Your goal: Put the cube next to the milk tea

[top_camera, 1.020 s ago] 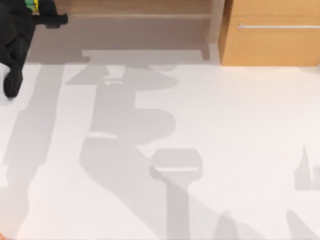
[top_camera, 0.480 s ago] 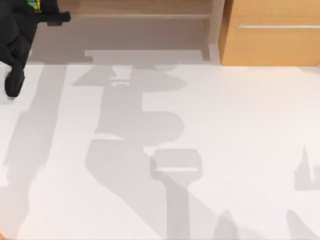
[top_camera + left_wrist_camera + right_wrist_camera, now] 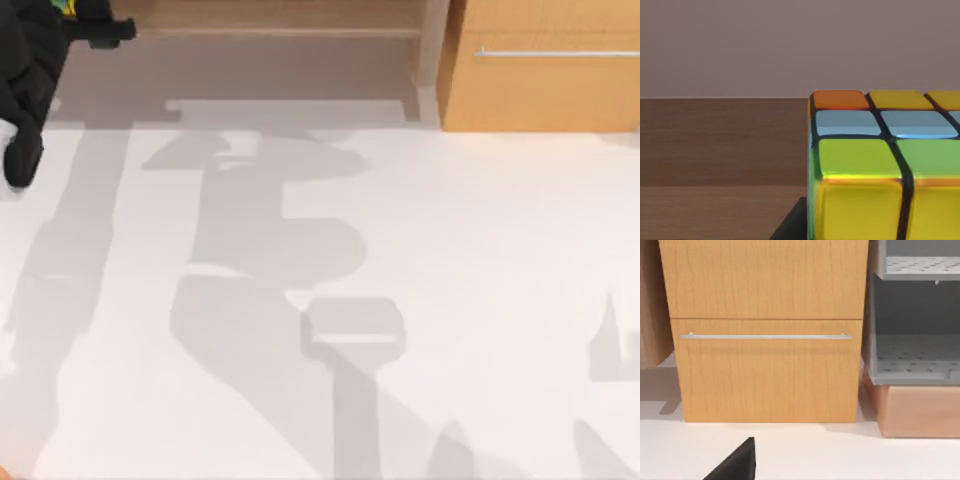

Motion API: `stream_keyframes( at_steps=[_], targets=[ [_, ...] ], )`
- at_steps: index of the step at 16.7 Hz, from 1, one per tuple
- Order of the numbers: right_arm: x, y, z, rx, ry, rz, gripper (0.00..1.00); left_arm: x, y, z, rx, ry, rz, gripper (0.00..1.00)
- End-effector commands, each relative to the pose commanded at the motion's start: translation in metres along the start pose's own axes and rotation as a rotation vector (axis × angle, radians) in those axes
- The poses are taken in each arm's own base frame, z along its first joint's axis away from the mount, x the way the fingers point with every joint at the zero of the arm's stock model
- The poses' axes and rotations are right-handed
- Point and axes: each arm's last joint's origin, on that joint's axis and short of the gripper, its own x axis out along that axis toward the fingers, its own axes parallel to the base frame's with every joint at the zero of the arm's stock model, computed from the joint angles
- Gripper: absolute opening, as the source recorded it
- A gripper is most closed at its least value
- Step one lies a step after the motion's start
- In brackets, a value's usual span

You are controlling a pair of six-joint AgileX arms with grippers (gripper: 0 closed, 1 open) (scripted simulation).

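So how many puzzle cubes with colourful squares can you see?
1. The small puzzle cube with yellow, green, blue and orange tiles sits close before the left wrist camera, against a brown wooden surface. Others may be hidden.

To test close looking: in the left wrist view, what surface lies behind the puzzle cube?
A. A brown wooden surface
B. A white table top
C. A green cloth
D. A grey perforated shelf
A: beside and behind the cube, brown wood grain runs across the view, under a plain dull wall.
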Motion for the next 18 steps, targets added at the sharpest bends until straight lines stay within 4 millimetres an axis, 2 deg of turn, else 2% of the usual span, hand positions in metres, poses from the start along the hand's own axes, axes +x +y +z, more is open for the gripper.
stream_keyframes(
  at_steps=[4,6,8,11,15,18],
  targets=[
    [0.0,0.0,0.0,0.0,0.0,0.0,1.0,0.0,0.001,0.004,0.008,-0.005,0.001,0.0],
    [0.0,0.0,0.0,0.0,0.0,0.0,1.0,-0.001,0.016,0.015,0.039,-0.004,0.026,0.0],
    [0.0,0.0,0.0,0.0,0.0,0.0,1.0,-0.007,0.044,0.024,0.091,0.032,0.075,0.0],
    [0.0,0.0,0.0,0.0,0.0,0.0,1.0,-0.029,0.101,0.04,0.188,0.134,0.172,0.0],
    [0.0,0.0,0.0,0.0,0.0,0.0,1.0,-0.082,0.172,0.044,0.29,0.386,0.276,0.0],
    [0.0,0.0,0.0,0.0,0.0,0.0,1.0,-0.128,0.208,0.048,0.33,0.578,0.319,0.0]
  ],
)
